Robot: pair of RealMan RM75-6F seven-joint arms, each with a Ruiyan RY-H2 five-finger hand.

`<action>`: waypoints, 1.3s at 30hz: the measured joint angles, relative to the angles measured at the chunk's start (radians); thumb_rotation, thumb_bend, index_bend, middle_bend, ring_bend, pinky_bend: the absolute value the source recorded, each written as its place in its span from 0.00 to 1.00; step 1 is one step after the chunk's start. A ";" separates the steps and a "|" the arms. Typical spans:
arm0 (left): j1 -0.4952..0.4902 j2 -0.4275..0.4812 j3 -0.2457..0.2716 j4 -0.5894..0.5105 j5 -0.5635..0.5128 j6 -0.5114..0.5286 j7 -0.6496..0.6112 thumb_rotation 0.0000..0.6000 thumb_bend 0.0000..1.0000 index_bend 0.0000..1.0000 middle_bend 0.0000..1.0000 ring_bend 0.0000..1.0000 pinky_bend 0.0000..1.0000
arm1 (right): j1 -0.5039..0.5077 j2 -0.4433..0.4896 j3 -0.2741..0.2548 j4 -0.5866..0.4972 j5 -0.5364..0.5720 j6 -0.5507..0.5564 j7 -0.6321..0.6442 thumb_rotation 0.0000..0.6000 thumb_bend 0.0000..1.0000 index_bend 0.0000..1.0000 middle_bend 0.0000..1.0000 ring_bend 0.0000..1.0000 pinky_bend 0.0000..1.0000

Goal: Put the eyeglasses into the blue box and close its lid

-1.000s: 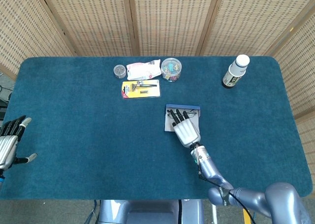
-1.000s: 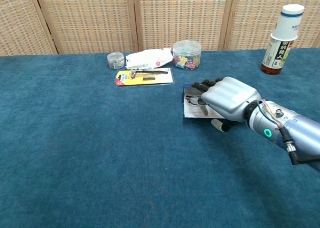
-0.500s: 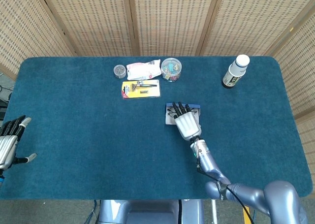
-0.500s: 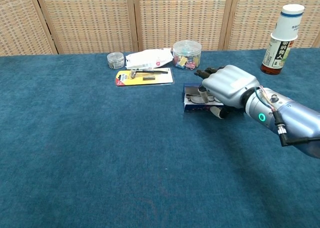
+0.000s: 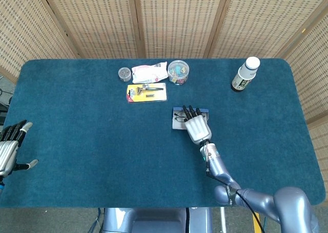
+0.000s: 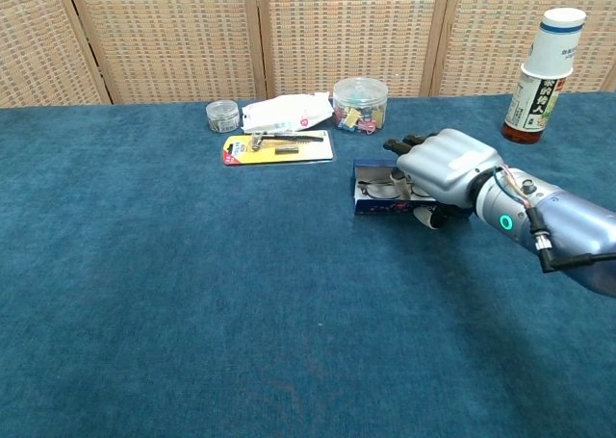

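The right hand point(image 5: 198, 129) lies palm-down over the blue box point(image 5: 181, 118), its dark fingertips point(image 5: 190, 110) reaching toward 12 o'clock across the box's far edge. In the chest view the same right hand point(image 6: 441, 168) covers the right part of the blue box point(image 6: 373, 201), with the thumb hanging at the near side. It closes its thumb and a finger around the box's near wall; whether the fingers grip the lid I cannot tell.

The eyeglasses point(image 6: 377, 187) lie inside the box, their frames showing just left of the hand; from the head view the eyeglasses point(image 5: 179, 118) peek out at the hand's 9 o'clock.

Compared with 1 second ago, the hand has travelled toward 12 o'clock, and the pale lid that then lay flat toward the robot no longer shows. The box now looks shorter, front to back. Since 0.5 seconds ago the hand has edged slightly to the right.

The left hand point(image 5: 10, 146) rests at the table's 9 o'clock edge, fingers spread and holding nothing, unmoved across the frames.

A white-capped bottle point(image 5: 244, 74) stands at 1 o'clock from the box, well apart.
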 measured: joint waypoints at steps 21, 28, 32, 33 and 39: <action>-0.002 -0.001 0.001 -0.002 -0.001 -0.003 0.006 1.00 0.01 0.00 0.00 0.00 0.00 | -0.061 0.197 -0.141 -0.155 -0.261 0.073 0.134 1.00 0.52 0.72 0.00 0.00 0.15; -0.004 -0.001 0.001 -0.001 -0.003 -0.006 0.006 1.00 0.01 0.00 0.00 0.00 0.00 | -0.102 0.331 -0.216 -0.245 -0.420 0.149 0.194 1.00 0.52 0.72 0.00 0.00 0.15; -0.006 -0.004 0.002 -0.003 -0.003 -0.008 0.015 1.00 0.01 0.00 0.00 0.00 0.00 | -0.125 0.391 -0.251 -0.288 -0.486 0.175 0.221 1.00 0.52 0.72 0.00 0.00 0.15; -0.006 -0.004 0.002 -0.004 -0.002 -0.008 0.016 1.00 0.01 0.00 0.00 0.00 0.00 | -0.128 0.398 -0.255 -0.295 -0.493 0.176 0.223 1.00 0.52 0.72 0.00 0.00 0.15; -0.006 -0.006 0.003 -0.006 -0.004 -0.007 0.024 1.00 0.01 0.00 0.00 0.00 0.00 | -0.132 0.409 -0.254 -0.297 -0.506 0.151 0.223 1.00 0.52 0.72 0.00 0.00 0.15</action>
